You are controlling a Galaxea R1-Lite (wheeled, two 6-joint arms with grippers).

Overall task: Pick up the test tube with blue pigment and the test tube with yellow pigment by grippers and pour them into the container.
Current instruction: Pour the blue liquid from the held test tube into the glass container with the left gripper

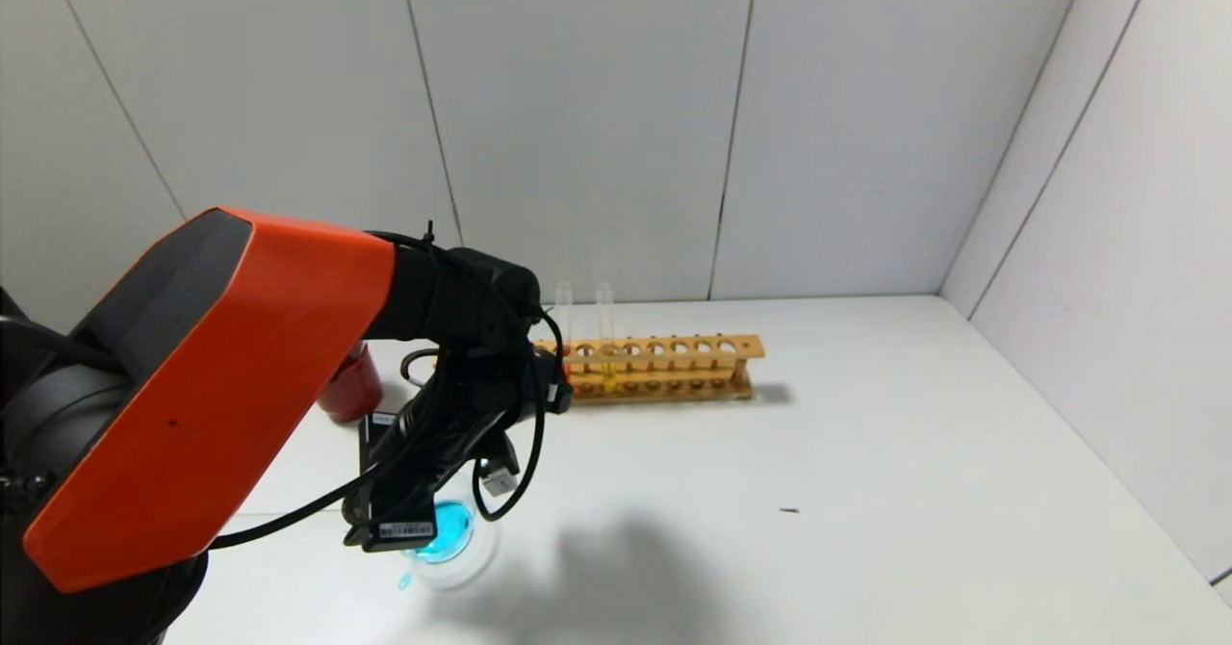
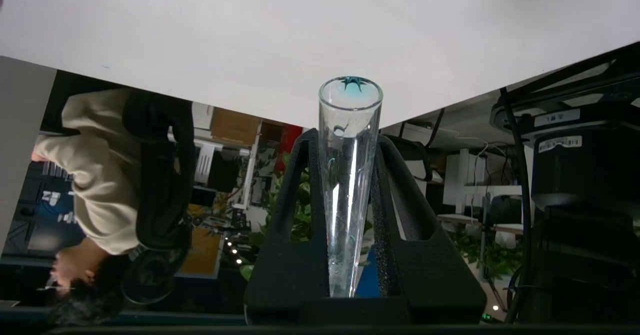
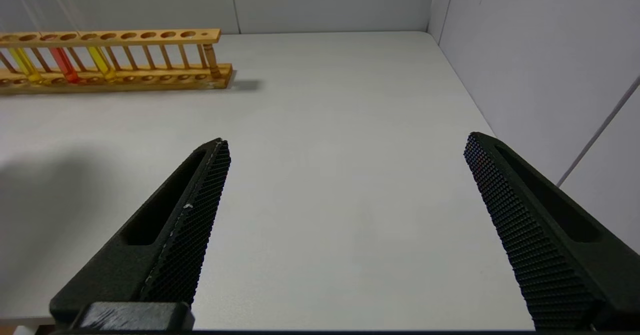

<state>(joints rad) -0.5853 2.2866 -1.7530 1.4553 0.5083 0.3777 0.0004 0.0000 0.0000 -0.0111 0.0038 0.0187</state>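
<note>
Over container (image 1: 460, 554) | left claw (image 2: 350, 140) pinching blue tube (image 2: 347, 185), mouth down | right claw (image 3: 345, 225) spread

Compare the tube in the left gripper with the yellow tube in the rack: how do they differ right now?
The test tube with blue pigment is clamped in the left gripper, tipped mouth-down over the container; the yellow tube stands upright in the wooden rack. The held tube is almost empty, only blue traces near its mouth; the yellow tube still holds yellow liquid in its lower part. Both are slim clear glass.
</note>
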